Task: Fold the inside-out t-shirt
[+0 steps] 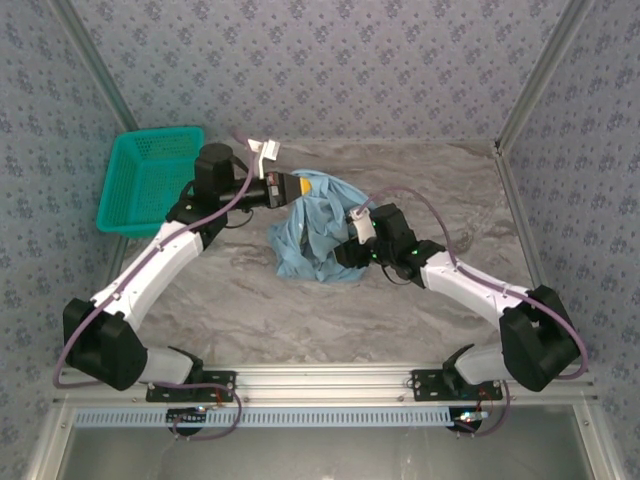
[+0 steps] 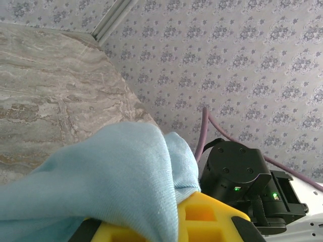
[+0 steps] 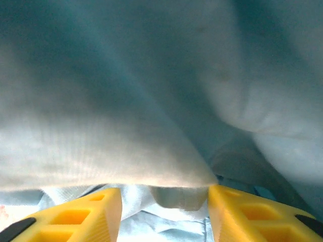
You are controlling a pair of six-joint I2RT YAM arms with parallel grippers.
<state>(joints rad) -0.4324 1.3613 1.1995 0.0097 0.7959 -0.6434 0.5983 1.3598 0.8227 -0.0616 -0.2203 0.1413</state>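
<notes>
Left gripper (image 1: 300, 188) is clamped on the soft, crumpled blue t-shirt (image 1: 315, 235). Right gripper (image 3: 165, 195) stands half open against its folds.

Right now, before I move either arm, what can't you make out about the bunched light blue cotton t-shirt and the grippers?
Left gripper tips: left wrist view, the light blue cotton t-shirt drapes over them.
Right gripper: right wrist view, cloth against the lens blurs whether its parted fingers pinch anything.
Collar, hem, sleeves: top view, lost in the bunched folds.
</notes>
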